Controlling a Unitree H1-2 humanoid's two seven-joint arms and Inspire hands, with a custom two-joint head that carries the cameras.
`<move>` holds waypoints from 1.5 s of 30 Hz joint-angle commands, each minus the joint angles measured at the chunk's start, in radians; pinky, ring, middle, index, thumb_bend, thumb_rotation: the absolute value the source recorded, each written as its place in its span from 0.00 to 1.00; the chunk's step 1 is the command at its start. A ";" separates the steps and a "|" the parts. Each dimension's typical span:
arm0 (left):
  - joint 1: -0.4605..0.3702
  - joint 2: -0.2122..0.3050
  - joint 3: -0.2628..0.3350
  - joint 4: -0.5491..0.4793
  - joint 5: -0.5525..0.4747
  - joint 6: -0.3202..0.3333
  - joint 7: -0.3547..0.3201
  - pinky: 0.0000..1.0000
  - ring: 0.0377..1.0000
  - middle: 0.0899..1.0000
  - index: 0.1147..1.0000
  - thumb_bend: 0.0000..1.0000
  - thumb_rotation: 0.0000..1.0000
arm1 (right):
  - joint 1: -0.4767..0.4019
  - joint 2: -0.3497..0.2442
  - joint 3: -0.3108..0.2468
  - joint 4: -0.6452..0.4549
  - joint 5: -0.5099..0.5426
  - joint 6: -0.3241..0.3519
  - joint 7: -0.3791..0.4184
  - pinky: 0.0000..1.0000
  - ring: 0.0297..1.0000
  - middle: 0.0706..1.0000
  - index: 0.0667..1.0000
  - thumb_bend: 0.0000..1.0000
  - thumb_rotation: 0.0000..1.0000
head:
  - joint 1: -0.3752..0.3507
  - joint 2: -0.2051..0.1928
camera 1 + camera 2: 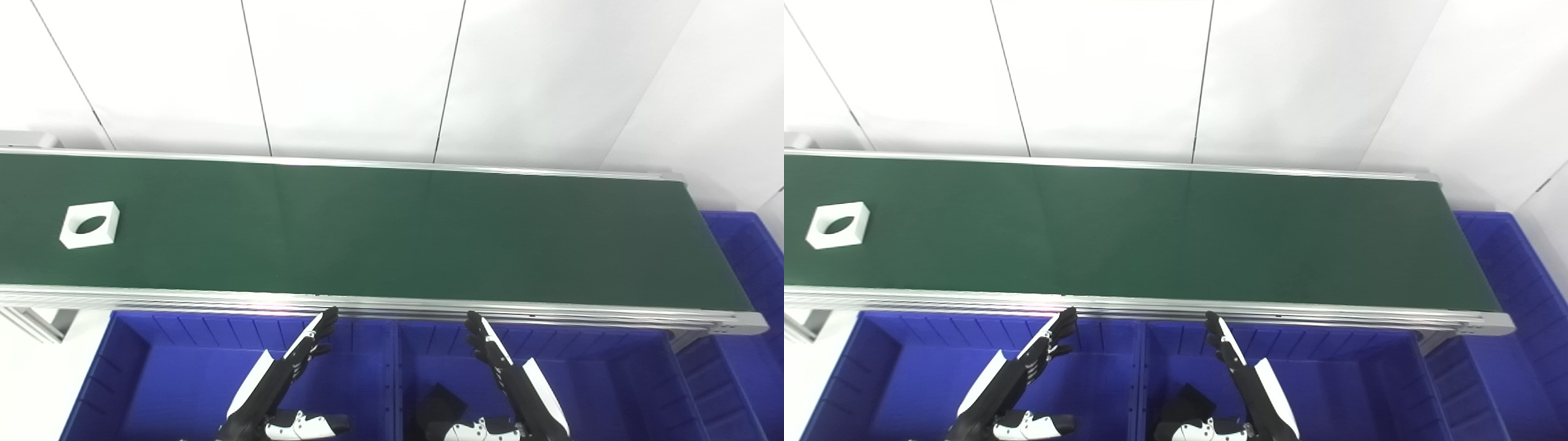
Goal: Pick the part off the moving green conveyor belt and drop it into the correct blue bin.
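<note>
A white square part (90,225) with a round hole lies on the green conveyor belt (392,233) at its far left. My left hand (288,373) is open, fingers straight, above the left blue bin (122,361) just in front of the belt's near rail. My right hand (511,376) is open the same way above the right blue bin (643,380). Both hands are empty and far to the right of the part. A dark object (438,401) lies in the right bin near my right hand.
A third blue bin (744,245) stands past the belt's right end. The belt's aluminium near rail (392,303) runs between the bins and the belt. A white panelled wall (367,73) stands behind.
</note>
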 commanded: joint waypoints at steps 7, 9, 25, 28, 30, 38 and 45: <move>-0.010 -0.023 -0.010 0.005 0.004 -0.021 0.011 0.87 0.94 0.96 0.94 0.89 0.50 | -0.007 -0.027 -0.021 0.023 0.048 -0.077 -0.008 0.95 0.96 0.99 1.00 0.86 0.19 | 0.160 -0.053; -0.011 -0.026 -0.012 0.008 0.006 -0.017 0.009 0.87 0.93 0.95 0.92 0.90 0.49 | -0.009 -0.033 -0.022 0.030 0.038 -0.079 -0.012 0.97 0.97 0.99 1.00 0.86 0.21 | 0.178 -0.067; -0.033 -0.043 -0.017 0.061 0.056 -0.056 0.040 0.81 0.89 0.92 0.90 0.90 0.48 | -0.025 -0.055 -0.025 0.057 0.039 -0.078 -0.010 1.00 1.00 1.00 1.00 0.84 0.20 | 0.260 -0.122; -0.036 -0.044 -0.019 0.060 0.089 -0.058 0.054 0.79 0.88 0.91 0.90 0.90 0.50 | -0.025 -0.055 -0.028 0.062 0.049 -0.094 -0.013 1.00 0.99 1.00 1.00 0.84 0.19 | 0.275 -0.125; -0.037 -0.044 -0.019 0.063 0.089 -0.064 0.058 0.79 0.87 0.90 0.90 0.90 0.50 | -0.026 -0.053 -0.029 0.068 0.058 -0.104 -0.014 1.00 1.00 1.00 1.00 0.84 0.16 | 0.271 -0.123; -0.041 -0.042 -0.017 0.072 0.064 -0.070 0.054 0.80 0.89 0.92 0.89 0.90 0.49 | -0.033 -0.052 -0.028 0.082 0.035 -0.114 -0.019 1.00 0.98 1.00 1.00 0.84 0.19 | 0.247 -0.126; -0.049 -0.054 -0.006 0.074 0.025 -0.085 0.059 0.81 0.89 0.92 0.87 0.92 0.48 | -0.045 -0.051 -0.028 0.095 0.033 -0.116 -0.017 1.00 0.99 1.00 1.00 0.83 0.19 | 0.241 -0.132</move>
